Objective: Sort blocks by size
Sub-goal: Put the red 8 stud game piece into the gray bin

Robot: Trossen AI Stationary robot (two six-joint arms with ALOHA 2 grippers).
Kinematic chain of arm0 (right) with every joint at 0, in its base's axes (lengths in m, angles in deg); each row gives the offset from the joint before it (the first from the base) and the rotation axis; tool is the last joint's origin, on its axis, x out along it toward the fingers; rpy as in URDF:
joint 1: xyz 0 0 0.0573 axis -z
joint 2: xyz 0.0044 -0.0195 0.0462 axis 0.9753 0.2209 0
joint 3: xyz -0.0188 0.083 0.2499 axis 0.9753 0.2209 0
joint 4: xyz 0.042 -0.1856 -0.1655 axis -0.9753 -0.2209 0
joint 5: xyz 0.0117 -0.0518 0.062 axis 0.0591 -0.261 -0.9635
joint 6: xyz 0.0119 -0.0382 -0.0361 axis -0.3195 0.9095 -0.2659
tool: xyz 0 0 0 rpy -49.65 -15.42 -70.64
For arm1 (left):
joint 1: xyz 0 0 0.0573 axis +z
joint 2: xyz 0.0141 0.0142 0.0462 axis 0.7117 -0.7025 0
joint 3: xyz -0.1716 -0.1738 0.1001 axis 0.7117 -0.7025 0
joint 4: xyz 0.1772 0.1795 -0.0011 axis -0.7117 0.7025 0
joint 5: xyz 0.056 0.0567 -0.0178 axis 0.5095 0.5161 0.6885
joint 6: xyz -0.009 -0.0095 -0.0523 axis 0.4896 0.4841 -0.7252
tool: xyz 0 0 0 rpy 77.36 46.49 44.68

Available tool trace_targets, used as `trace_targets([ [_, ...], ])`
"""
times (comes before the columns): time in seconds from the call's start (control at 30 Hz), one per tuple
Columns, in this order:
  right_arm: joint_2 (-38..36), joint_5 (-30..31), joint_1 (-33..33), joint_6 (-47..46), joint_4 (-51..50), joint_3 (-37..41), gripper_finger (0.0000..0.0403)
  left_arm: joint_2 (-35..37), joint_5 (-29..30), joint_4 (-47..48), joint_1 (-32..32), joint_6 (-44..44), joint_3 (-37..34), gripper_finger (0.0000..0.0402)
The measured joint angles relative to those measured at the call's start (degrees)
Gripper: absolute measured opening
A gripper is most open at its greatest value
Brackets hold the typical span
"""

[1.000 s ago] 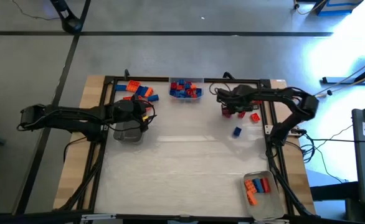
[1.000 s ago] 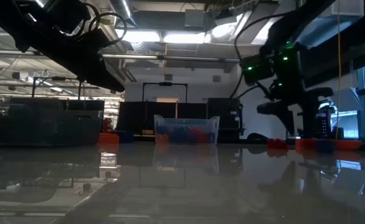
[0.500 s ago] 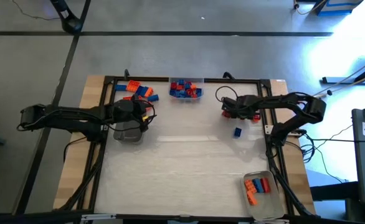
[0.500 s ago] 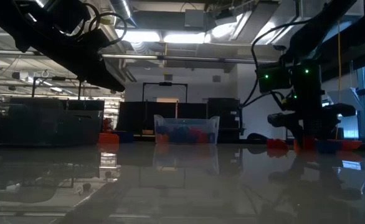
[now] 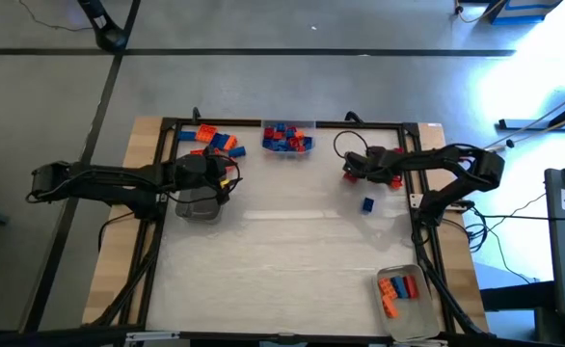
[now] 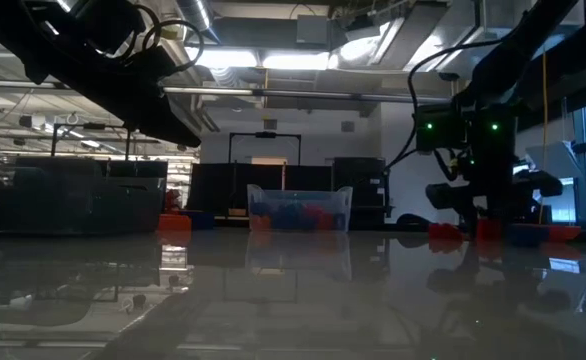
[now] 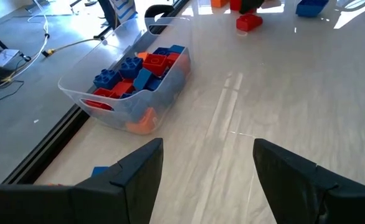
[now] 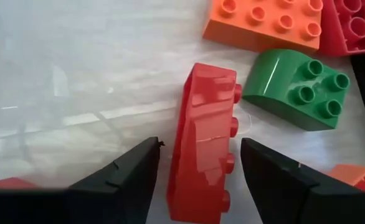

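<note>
My right gripper (image 5: 350, 172) is open, low over the table at the far right; it also shows in the low view (image 6: 483, 215). In the right wrist view its fingers (image 8: 120, 177) stand on either side of a red brick (image 8: 202, 140) that lies on its side, studs sideways. A green brick (image 8: 294, 87), an orange brick (image 8: 266, 25) and another red brick (image 8: 360, 25) lie just beyond it. A blue brick (image 5: 367, 204) lies alone nearer. My left gripper (image 5: 217, 179) is open and empty over a clear tray (image 5: 198, 205) at the left.
A clear tray (image 5: 287, 138) of blue and red bricks stands at the far middle and shows in the left wrist view (image 7: 132, 81). Loose orange and blue bricks (image 5: 215, 141) lie at the far left. A tray (image 5: 403, 294) with orange, red and blue bricks stands at the near right.
My right gripper has come down toward the table and a little toward the near edge, to the red bricks at the far right. It now sits low with its fingers astride the red brick. The lone blue brick has turned a little; the other bricks have stayed in place.
</note>
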Motion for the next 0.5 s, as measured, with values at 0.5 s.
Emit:
trace_targets([
  [0.5,0.09,1.57,0.07,7.77,-5.28,-1.07,0.0087,0.0,0.0,-0.22,0.0,0.0,0.0,0.0235],
])
